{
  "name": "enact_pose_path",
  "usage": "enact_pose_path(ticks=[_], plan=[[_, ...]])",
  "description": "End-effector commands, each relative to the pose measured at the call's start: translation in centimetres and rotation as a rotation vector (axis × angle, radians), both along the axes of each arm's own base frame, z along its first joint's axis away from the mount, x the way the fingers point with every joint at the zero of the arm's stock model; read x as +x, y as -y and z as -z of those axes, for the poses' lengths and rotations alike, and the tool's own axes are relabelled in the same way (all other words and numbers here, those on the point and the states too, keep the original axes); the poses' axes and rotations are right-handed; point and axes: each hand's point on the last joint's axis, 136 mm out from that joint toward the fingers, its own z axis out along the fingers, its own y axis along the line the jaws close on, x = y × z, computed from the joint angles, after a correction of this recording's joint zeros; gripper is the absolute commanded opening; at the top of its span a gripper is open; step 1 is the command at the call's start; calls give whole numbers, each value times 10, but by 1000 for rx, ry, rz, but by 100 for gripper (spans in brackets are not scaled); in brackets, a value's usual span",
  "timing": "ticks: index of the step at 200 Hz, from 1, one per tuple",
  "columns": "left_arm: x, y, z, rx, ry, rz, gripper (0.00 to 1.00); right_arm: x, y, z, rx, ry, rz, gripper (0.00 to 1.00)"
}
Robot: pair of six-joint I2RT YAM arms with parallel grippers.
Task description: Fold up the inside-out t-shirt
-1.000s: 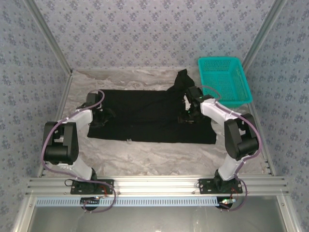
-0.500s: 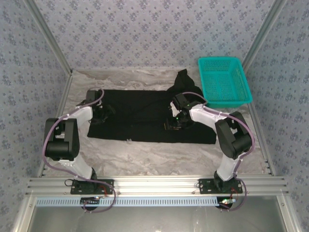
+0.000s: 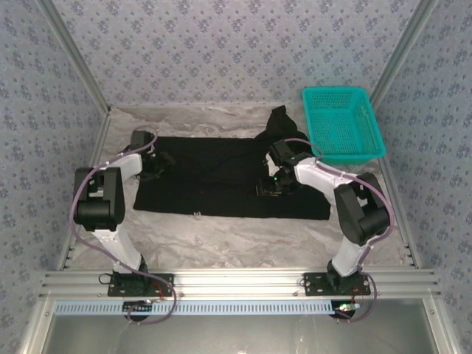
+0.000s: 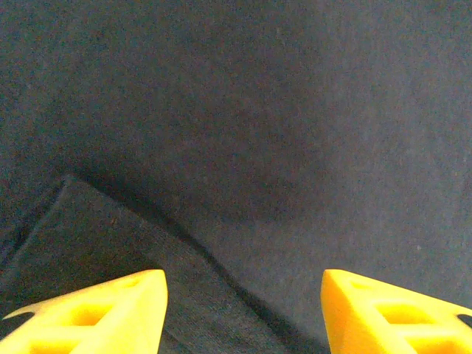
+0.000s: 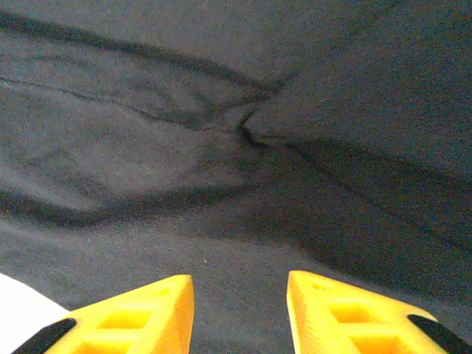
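Over the inside-out t-shirt point(image 3: 221, 177), spread flat mid-table: moved right gripper point(image 3: 267, 190) inward across the cloth, left gripper point(image 3: 158, 163) toward its far left edge; both jaws apart, holding nothing; likely lining up the next fold

A teal mesh basket point(image 3: 344, 125) is seen at the far right corner of the table, set on the crinkled pale sheet point(image 3: 236, 240) by which the whole tabletop is covered. The space is closed in by walls papered with a small blue floral pattern point(image 3: 236, 51), with slanted metal posts point(image 3: 74, 57) at the corners. Ribbed aluminium rails point(image 3: 236, 281) are laid across the near edge, and a pale toothed strip point(image 3: 236, 307) is fixed just below them.
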Motion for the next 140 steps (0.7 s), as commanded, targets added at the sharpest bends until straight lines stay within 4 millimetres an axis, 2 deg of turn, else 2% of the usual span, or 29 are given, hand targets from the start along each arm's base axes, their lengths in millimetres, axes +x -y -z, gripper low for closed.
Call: enact_pose_path(ticks=[1,31,56,85,111,140], plan=[[23,-4,-13,-26,57,-24,57,8,18,-19,-34,50,22,41],[27,-6,-12,-30,54,-33,57,20,47,-25,-86,68,92,42],[16,-16,-12,14,45,-48,57,27,70,-30,-128,82,160,45],[3,-20,-7,35,35,-58,57,25,96,-22,-176,42,229,49],[-4,-20,-3,38,27,-56,57,33,100,-14,-130,25,271,51],[-5,-19,-4,36,28,-52,57,36,101,4,-135,-18,293,51]])
